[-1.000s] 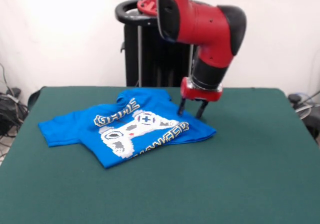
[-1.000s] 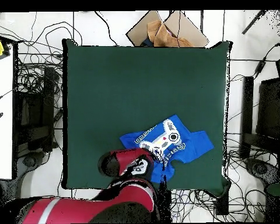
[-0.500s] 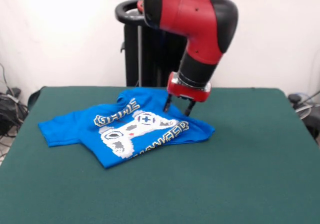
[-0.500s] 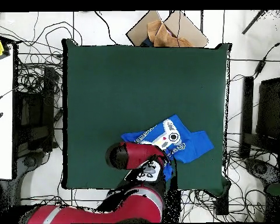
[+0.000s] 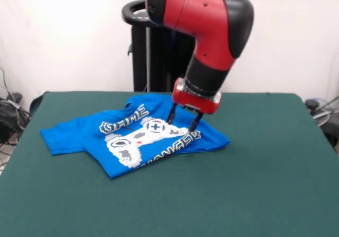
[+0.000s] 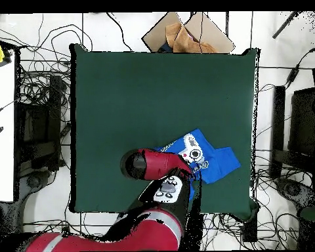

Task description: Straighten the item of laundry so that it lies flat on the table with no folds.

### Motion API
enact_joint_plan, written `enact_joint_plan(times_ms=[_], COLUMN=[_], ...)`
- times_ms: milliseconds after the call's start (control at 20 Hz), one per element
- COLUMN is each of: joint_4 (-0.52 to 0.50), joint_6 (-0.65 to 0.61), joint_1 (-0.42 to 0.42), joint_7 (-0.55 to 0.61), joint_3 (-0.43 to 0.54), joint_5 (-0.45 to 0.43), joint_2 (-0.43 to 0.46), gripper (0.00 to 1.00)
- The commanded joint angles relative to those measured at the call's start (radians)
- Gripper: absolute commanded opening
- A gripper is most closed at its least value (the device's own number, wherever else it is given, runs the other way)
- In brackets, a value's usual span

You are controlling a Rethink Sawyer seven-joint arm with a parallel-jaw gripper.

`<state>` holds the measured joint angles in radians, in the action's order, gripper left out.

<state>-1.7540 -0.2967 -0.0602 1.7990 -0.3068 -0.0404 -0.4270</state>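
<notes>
Front view: blue T-shirt (image 5: 135,136) on the table (image 5: 254,184), toward its far edge, left of centre. Gripper (image 5: 181,121) spread open just above the print, holding nothing. Mostly spread out, yet the right side is doubled under and the hem looks folded; probably well short of flat.

Red arm (image 5: 204,9), rounded black elbow cap; black wrist, red collar, two dark prongs on hand (image 5: 183,121).
</notes>
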Motion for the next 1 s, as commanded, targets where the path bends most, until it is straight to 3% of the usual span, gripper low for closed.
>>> enact_joint_plan(times_ms=[50,200,400,800,1000], joint_4=[0.161,0.149,0.152,0.213,0.185], joint_6=[0.082,0.011,-0.051,-0.009,0.068], joint_1=[0.009,0.062,0.066,0.025,0.072], joint_7=[0.239,0.182,0.160,0.199,0.188], joint_3=[-0.022,0.043,0.047,-0.020,0.051], joint_5=[0.074,0.076,0.072,0.070,0.068], joint_2=[0.164,0.135,0.101,0.193,0.177], gripper=[1.00,1.00,1.00,1.00,1.00])
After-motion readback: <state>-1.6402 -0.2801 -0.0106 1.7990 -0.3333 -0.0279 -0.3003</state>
